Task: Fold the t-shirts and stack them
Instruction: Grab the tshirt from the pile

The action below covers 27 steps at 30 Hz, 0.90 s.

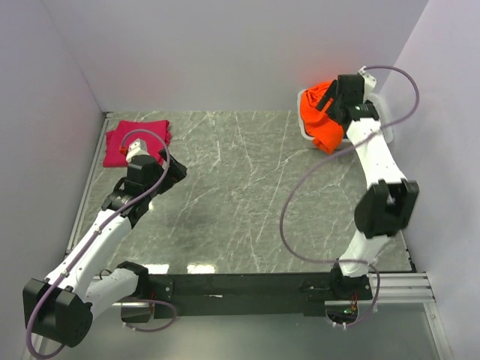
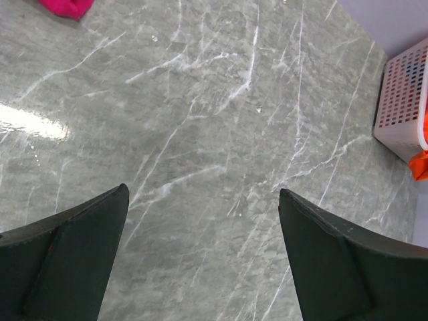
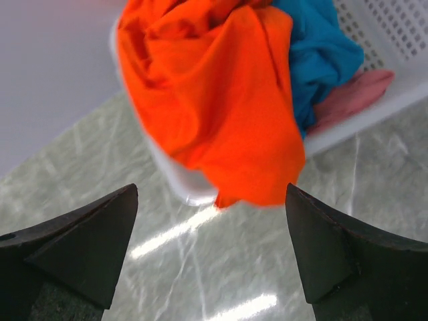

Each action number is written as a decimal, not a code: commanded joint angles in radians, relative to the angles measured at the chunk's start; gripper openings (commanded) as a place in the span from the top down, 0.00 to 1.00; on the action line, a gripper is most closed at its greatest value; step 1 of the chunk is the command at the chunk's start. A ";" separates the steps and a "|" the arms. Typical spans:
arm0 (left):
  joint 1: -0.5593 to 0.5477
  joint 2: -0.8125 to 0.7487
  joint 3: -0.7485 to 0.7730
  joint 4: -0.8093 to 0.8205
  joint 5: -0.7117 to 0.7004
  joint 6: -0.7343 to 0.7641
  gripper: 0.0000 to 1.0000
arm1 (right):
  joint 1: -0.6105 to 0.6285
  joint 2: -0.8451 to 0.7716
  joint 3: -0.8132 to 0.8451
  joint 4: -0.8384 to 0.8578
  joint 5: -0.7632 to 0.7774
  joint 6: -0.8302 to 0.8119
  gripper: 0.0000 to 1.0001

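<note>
The orange t-shirt (image 3: 221, 100) lies crumpled in the white basket (image 3: 401, 33) at the far right corner of the table (image 1: 240, 195). Its long fold hangs over the rim toward the table. From above, the right arm hides most of the basket. A teal t-shirt (image 3: 321, 53) and a pink cloth (image 3: 354, 97) are half buried. A magenta t-shirt (image 1: 124, 141) lies flat at the far left corner, its long side along the far edge, partly behind the left wrist. The left gripper (image 2: 200, 247) and the right gripper (image 3: 210, 244) hover with fingers spread, holding nothing.

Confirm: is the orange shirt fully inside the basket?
No, the orange t-shirt spills out and hangs over the rim of the white basket.
</note>
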 commanded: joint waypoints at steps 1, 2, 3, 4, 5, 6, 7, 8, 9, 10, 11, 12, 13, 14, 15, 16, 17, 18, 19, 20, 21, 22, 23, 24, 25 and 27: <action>0.000 0.000 0.000 0.060 0.025 0.012 0.01 | -0.023 0.151 0.169 -0.085 0.025 -0.082 0.04; 0.000 0.006 0.006 0.058 0.022 0.010 0.00 | -0.024 0.229 0.238 -0.093 0.005 -0.090 0.04; 0.000 0.009 0.009 0.049 0.021 0.008 0.01 | -0.029 0.269 0.276 -0.101 0.003 -0.091 0.05; 0.000 0.018 0.015 0.046 0.015 0.007 0.01 | -0.032 0.309 0.315 -0.118 0.000 -0.095 0.05; 0.000 0.021 0.017 0.043 0.010 0.005 0.01 | -0.034 0.379 0.385 -0.122 0.012 -0.093 0.06; 0.000 0.023 0.018 0.038 0.010 0.004 0.01 | -0.038 0.413 0.419 -0.121 0.014 -0.095 0.06; 0.000 0.026 0.020 0.035 0.002 0.002 0.01 | -0.040 0.444 0.448 -0.116 0.016 -0.093 0.09; 0.000 0.027 0.023 0.032 -0.001 0.001 0.01 | -0.040 0.493 0.490 -0.104 0.005 -0.096 0.12; 0.000 0.027 0.023 0.025 -0.001 0.001 0.00 | -0.044 0.510 0.505 -0.081 -0.010 -0.098 0.24; 0.000 0.027 0.023 0.023 -0.004 0.002 0.01 | -0.046 0.533 0.528 -0.070 -0.027 -0.096 0.31; 0.000 0.026 0.025 0.021 -0.004 0.001 0.01 | -0.047 0.538 0.534 -0.061 -0.040 -0.090 0.45; 0.000 0.021 0.025 0.017 -0.005 -0.001 0.01 | -0.050 0.539 0.542 -0.046 -0.038 -0.082 0.57; 0.000 0.018 0.023 0.011 -0.011 -0.001 0.01 | -0.050 0.530 0.542 -0.037 -0.037 -0.087 0.65; 0.000 0.013 0.023 0.008 -0.015 -0.002 0.01 | -0.050 0.524 0.542 -0.027 -0.035 -0.090 0.69; -0.002 0.007 0.022 0.005 -0.019 -0.004 0.00 | -0.052 0.517 0.542 -0.023 -0.034 -0.094 0.81; 0.000 0.001 0.023 -0.001 -0.021 -0.004 0.01 | -0.057 0.500 0.545 -0.021 -0.038 -0.098 0.90; 0.000 0.000 0.023 -0.003 -0.025 -0.002 0.01 | -0.057 0.487 0.545 -0.021 -0.040 -0.099 1.00; 0.000 -0.008 0.023 -0.003 -0.028 -0.004 0.01 | -0.058 0.472 0.544 -0.015 -0.037 -0.108 1.00; 0.000 -0.010 0.025 -0.003 -0.030 -0.005 0.01 | -0.058 0.431 0.532 -0.010 -0.041 -0.119 1.00; 0.000 -0.013 0.025 -0.002 -0.030 -0.005 0.01 | -0.058 0.409 0.525 -0.004 -0.047 -0.127 1.00; 0.000 -0.014 0.025 0.000 -0.027 -0.005 0.01 | -0.058 0.383 0.519 0.008 -0.055 -0.143 1.00; 0.000 -0.016 0.025 0.000 -0.025 -0.005 0.01 | -0.057 0.328 0.507 0.014 -0.061 -0.151 1.00; -0.002 -0.019 0.025 0.003 -0.025 -0.007 0.00 | -0.055 0.299 0.501 0.020 -0.069 -0.160 1.00; 0.000 -0.019 0.026 0.003 -0.025 -0.008 0.01 | -0.054 0.265 0.493 0.034 -0.075 -0.173 1.00; 0.000 -0.019 0.026 0.002 -0.024 -0.011 0.01 | -0.050 0.201 0.481 0.042 -0.095 -0.179 1.00; 0.000 -0.020 0.026 0.005 -0.010 -0.013 0.01 | -0.034 0.135 0.461 0.066 -0.113 -0.209 1.00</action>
